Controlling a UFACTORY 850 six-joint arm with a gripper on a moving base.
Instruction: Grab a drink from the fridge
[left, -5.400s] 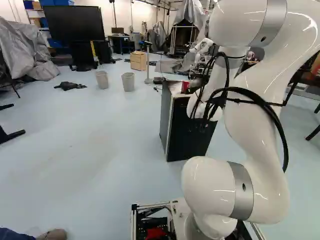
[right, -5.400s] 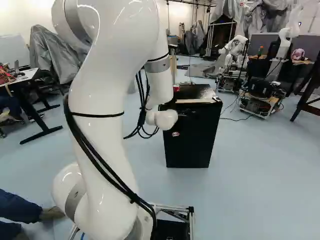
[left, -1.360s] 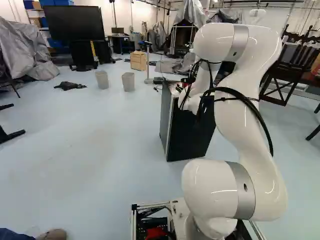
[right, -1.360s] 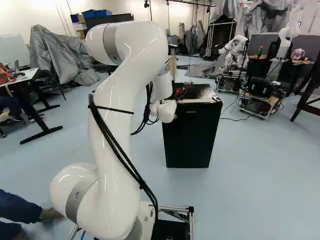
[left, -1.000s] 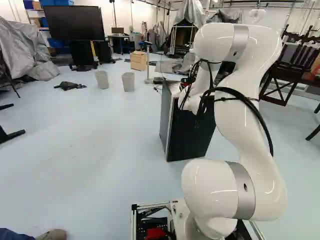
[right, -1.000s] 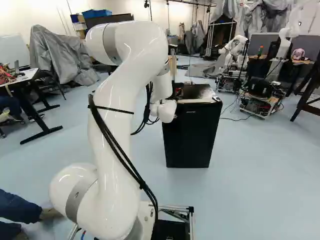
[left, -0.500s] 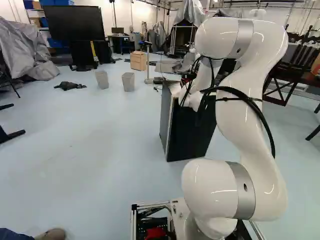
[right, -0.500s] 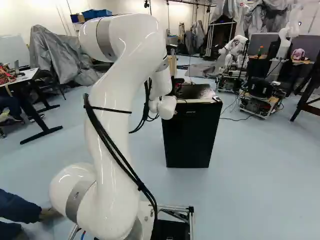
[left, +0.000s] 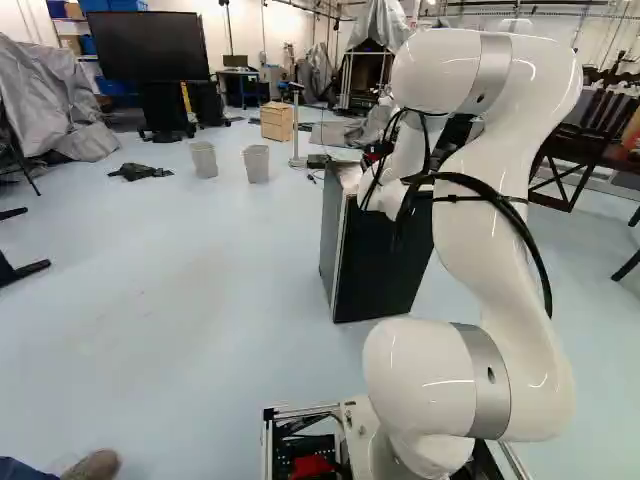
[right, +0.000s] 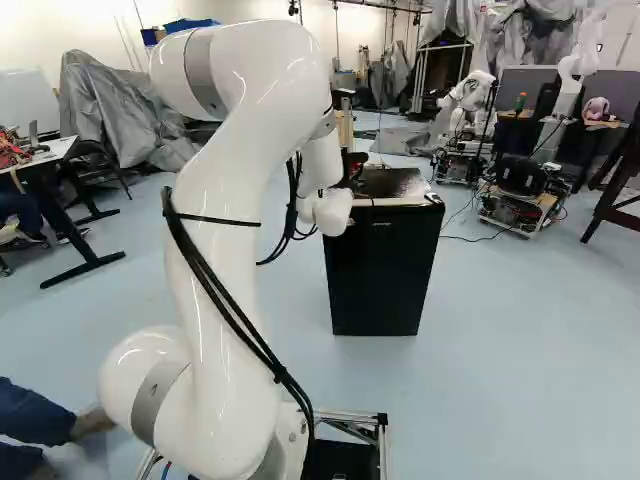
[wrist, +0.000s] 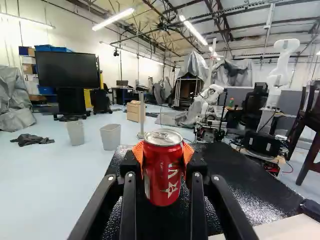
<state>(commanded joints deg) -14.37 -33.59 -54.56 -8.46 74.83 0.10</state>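
Red drink can (wrist: 163, 172) sits upright between the two orange pads (wrist: 188, 152) of the gripper (wrist: 163, 159), which is closed on it from both sides, at twelve o'clock along the fingers. So the grasp looks done. Whether the can's base is clear of the surface below cannot be told, and a clean lift and carrying it away look like what is left; a drop or a knock would be the risk there.

Directly beneath and ahead is the top of the black fridge (right: 382, 275), which stands at about twelve o'clock from the base. Its door looks shut, so what it holds cannot be seen; the can is at the top of the fridge, outside the cabinet.

Beyond, at eleven o'clock from the gripper, two grey bins (wrist: 110, 136) stand side by side on the floor, apart from each other; their insides are too hidden to judge. Farther off, between eleven and twelve o'clock, is a wooden cabinet (wrist: 134, 111), contents unseen. Farthest, toward ten o'clock, blue boxes (wrist: 52, 48) rest on shelves, and nothing shows of what they contain.
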